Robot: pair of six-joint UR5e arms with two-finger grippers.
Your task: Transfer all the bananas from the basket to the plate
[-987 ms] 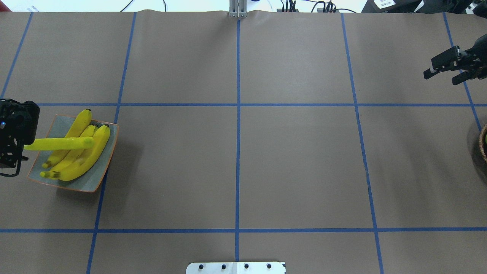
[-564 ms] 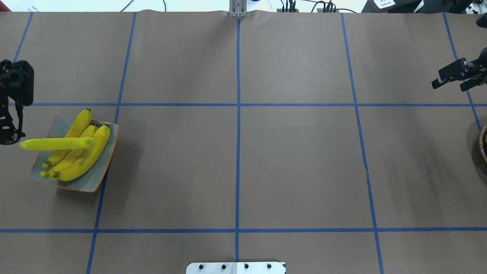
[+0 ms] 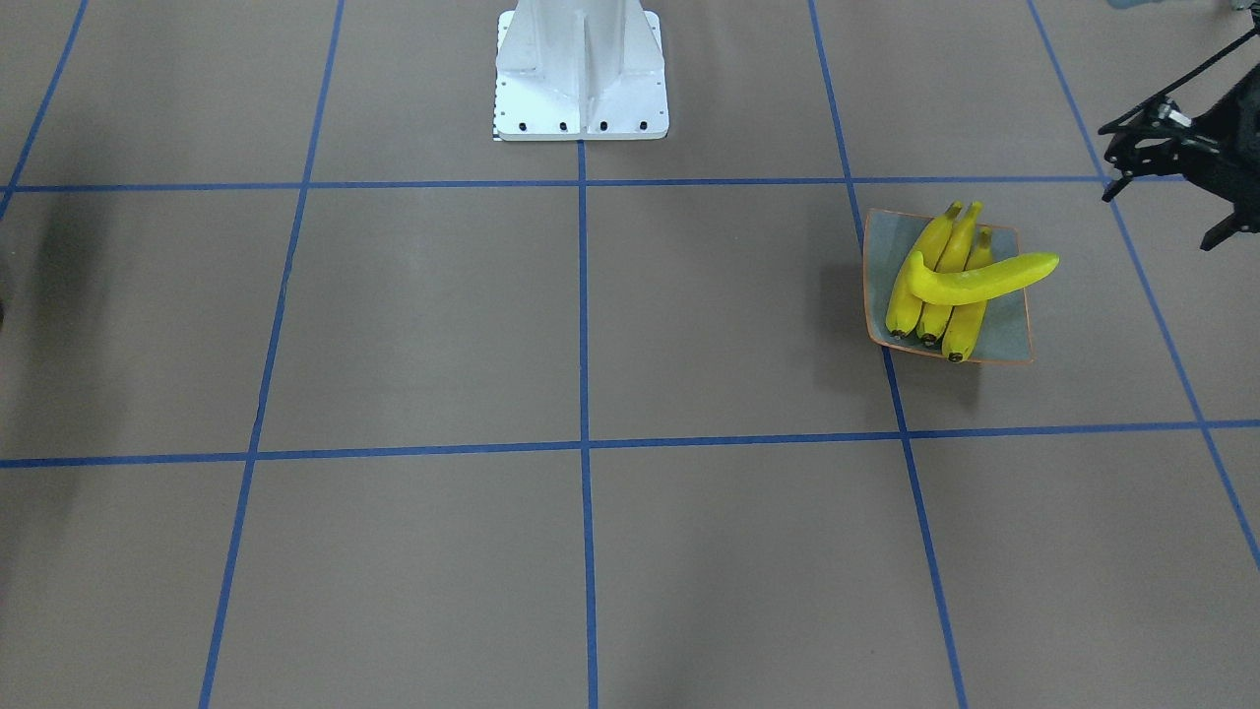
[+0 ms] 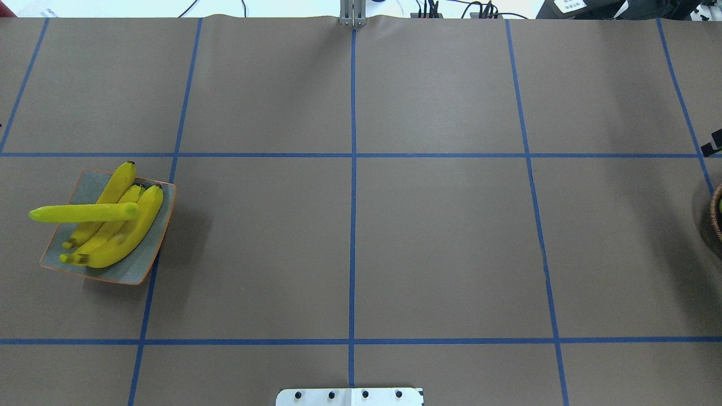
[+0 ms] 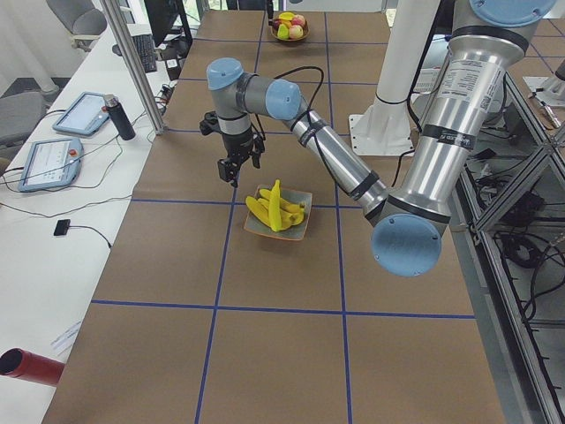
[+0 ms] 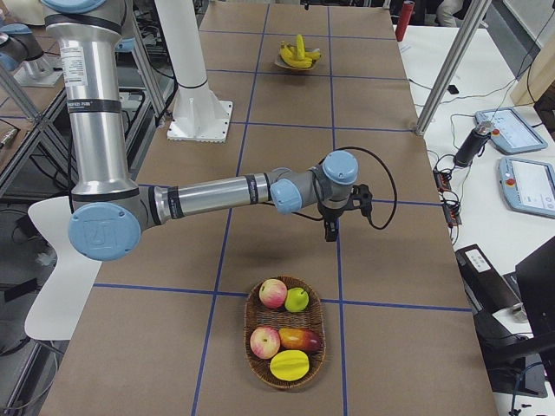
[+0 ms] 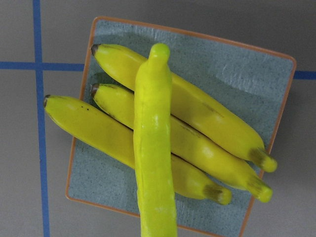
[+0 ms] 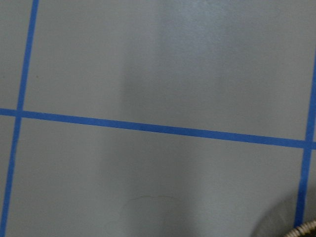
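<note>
Four bright yellow curved bananas [image 4: 121,234] on the square grey-blue orange-rimmed plate [image 4: 141,265].
Lie three side by side, with a fourth crosswise on top, one end past the rim. Rests on the brown blue-taped surface [image 4: 440,237], left pincer [image 5: 240,170] nearby, spread wide and empty. Right pincer [image 6: 332,230] near the woven fruit basket [image 6: 246,334]: also open and empty.

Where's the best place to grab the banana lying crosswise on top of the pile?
Probably mid-length from straight above, closing across its width. The top banana lies across the other three bananas, uncovered, one end overhanging the plate rim.
</note>
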